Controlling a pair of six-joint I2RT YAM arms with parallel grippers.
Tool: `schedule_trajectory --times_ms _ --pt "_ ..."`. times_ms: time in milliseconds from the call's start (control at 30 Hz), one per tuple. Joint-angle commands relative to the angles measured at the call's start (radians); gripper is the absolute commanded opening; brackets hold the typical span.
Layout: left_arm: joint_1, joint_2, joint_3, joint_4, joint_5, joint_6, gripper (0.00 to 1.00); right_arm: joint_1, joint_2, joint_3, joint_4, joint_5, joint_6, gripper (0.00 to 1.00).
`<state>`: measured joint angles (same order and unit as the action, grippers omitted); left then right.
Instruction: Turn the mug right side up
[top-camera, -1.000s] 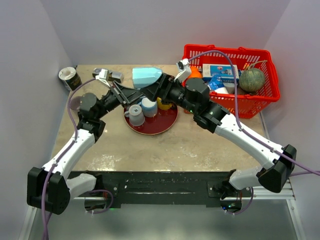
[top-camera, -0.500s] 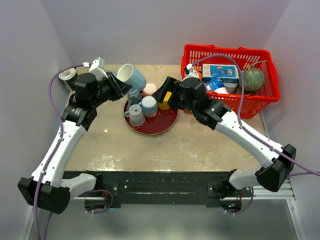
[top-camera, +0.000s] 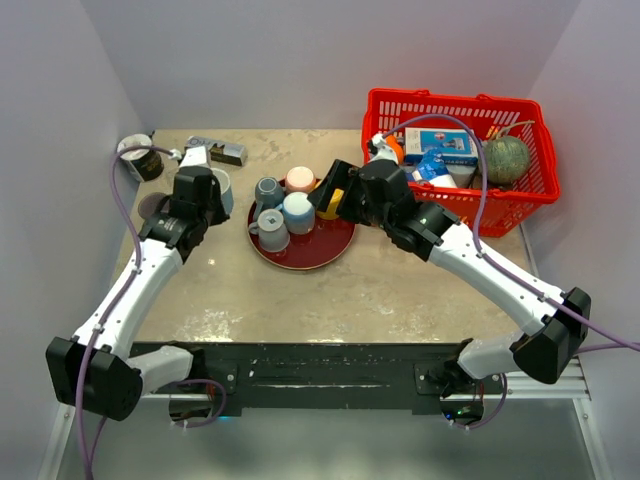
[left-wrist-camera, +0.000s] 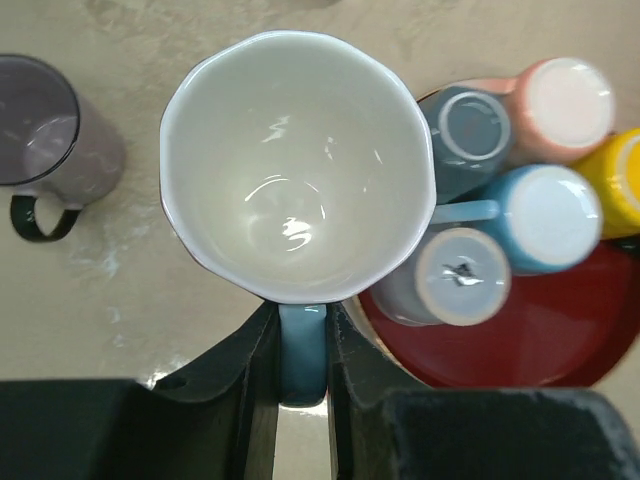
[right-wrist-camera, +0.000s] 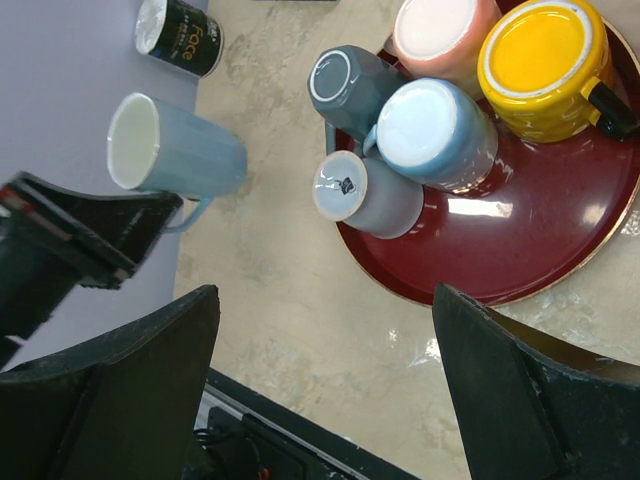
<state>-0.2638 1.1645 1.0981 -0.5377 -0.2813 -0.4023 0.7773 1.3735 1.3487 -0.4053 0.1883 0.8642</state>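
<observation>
The light blue mug (left-wrist-camera: 295, 170) is mouth up, its white inside facing the left wrist camera. My left gripper (left-wrist-camera: 303, 325) is shut on its handle (left-wrist-camera: 302, 360). In the top view the mug (top-camera: 224, 188) is left of the red tray (top-camera: 300, 262), with the left gripper (top-camera: 207, 186) beside it. The mug is clear of the table. It also shows in the right wrist view (right-wrist-camera: 178, 152). My right gripper (right-wrist-camera: 325, 340) is open and empty above the tray's back-right part.
The tray (right-wrist-camera: 520, 260) holds several upside-down mugs. A purple-grey mug (left-wrist-camera: 50, 130) stands left of the held mug. A black can (top-camera: 138, 157) is at the back left corner. A red basket (top-camera: 470, 205) of groceries is at the back right.
My left arm has carried the blue mug from behind the tray to the left and down, turning it mouth up. My right gripper let go of it and drew back.
</observation>
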Motion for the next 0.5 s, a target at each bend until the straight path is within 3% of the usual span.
schedule_trajectory --times_ms 0,233,467 --pt "0.012 -0.023 -0.085 0.244 -0.2 0.072 0.0 -0.01 -0.028 -0.006 0.0 0.019 0.004 0.91" --pt "0.182 0.047 -0.196 0.422 -0.061 0.036 0.0 -0.024 -0.045 -0.025 -0.009 0.026 -0.005 0.91" --pt "0.222 0.121 -0.245 0.567 -0.029 0.075 0.0 -0.049 -0.053 -0.04 -0.013 0.031 -0.008 0.91"
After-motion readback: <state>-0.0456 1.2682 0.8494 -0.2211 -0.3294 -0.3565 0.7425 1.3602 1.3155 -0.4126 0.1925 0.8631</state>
